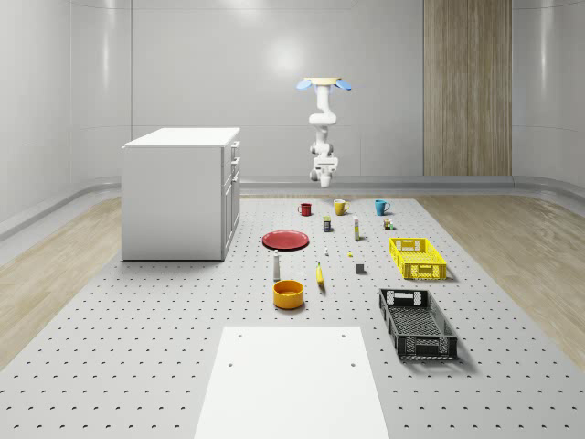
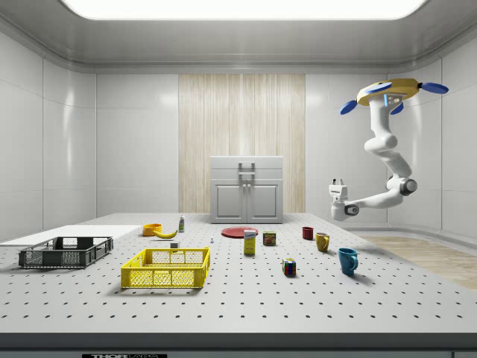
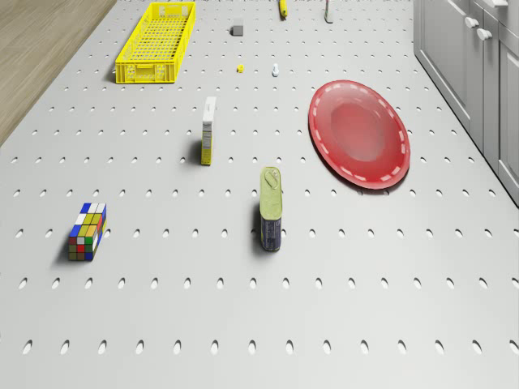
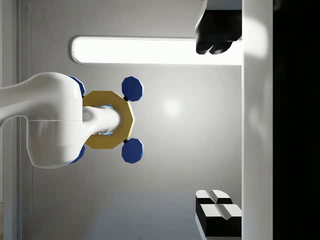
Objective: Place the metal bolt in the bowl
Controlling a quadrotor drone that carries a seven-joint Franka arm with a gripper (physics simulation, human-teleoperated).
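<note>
Drone (image 1: 324,83): hovers high above the desk's (image 1: 164,347) far edge
End effector (image 2: 339,183): raised, pointing upward; fingers apart, released, grasping nothing
Bolt (image 3: 276,69): mid-desk; near plate (image 3: 359,133)
Bowl (image 1: 288,294): orange; well apart from bolt

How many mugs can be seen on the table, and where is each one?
3. In the whole-scene view they stand in a row at the far end of the table: the red mug at the left, the yellow mug in the middle, the blue mug at the right.
</note>
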